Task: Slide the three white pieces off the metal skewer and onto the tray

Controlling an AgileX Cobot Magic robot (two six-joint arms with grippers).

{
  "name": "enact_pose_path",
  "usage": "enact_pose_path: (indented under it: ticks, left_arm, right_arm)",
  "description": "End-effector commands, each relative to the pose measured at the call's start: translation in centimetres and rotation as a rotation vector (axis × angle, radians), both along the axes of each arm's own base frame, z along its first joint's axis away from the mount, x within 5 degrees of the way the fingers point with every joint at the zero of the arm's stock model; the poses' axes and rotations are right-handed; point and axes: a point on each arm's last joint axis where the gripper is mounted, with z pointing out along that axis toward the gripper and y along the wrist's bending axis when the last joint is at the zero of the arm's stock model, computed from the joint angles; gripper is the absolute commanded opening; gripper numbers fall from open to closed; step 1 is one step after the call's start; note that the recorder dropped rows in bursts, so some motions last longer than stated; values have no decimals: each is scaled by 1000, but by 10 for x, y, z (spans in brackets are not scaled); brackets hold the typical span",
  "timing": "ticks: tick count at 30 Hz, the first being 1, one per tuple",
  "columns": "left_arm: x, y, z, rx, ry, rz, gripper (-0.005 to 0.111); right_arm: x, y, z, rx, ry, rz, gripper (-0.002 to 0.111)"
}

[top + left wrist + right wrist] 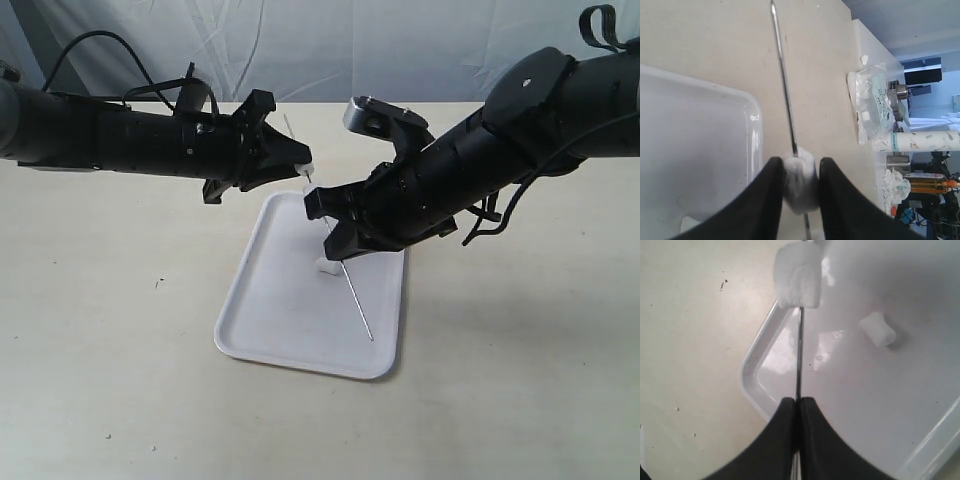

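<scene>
The white tray (290,330) lies in the middle of the table. Above it the thin metal skewer (358,312) slants, its low tip over the tray's near right part. My left gripper (303,168) is shut on a white piece (800,182) threaded on the skewer (782,75). Lower down, my right gripper (335,245) is shut on the bare rod (799,355). In the right wrist view a white piece (799,275) sits on the skewer beyond my right gripper (799,402); I cannot tell if it is the same one. Another piece (877,330) lies loose on the tray (920,390).
The beige table (110,380) spreads round the tray. The left wrist view shows clutter past the table's far edge: a clear plastic bag (872,107), a white printed tube (925,141) and an orange-filled bottle (930,182). Both black arms reach in over the tray's far end.
</scene>
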Motion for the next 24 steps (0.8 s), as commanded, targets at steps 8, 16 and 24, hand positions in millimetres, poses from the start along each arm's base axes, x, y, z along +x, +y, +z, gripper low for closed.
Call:
enact_pose_path:
  ticks: [8,16,24]
  left_arm:
    - [1,1,-2,23,-5,25,24]
    - [7,4,-3,72,-15,77,24]
    - [23,8,6,127,-63,160,24]
  right_arm:
    - [1,-1,3,-3,-24,14,-1]
    - [-1,-1,3,-4,-7,32,-1]
    - [-5,-2,2,-19,19,79,-1]
